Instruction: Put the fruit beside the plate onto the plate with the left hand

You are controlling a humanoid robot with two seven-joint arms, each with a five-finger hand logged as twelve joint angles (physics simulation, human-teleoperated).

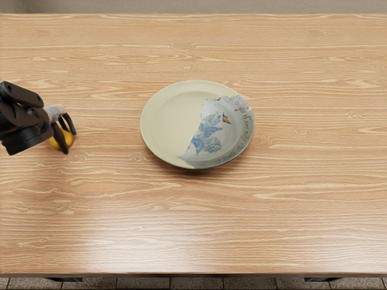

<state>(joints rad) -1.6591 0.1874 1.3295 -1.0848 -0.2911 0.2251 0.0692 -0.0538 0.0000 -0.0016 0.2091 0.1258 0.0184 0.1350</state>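
Observation:
A small yellow fruit (pixel 63 141) lies on the wooden table at the far left, well left of the plate. My left hand (pixel 59 128) comes in from the left edge, its dark fingers (pixel 61 138) curled over and around the fruit, which is mostly hidden behind them. The fruit seems to rest on the table surface still. The pale green plate (pixel 172 115) sits at the table's middle, with a blue-and-white patterned patch on its right half. Nothing lies on the plate. My right arm does not show.
The wooden table (pixel 193 211) fills the view, with its front edge near the bottom of the picture and its back edge at the top.

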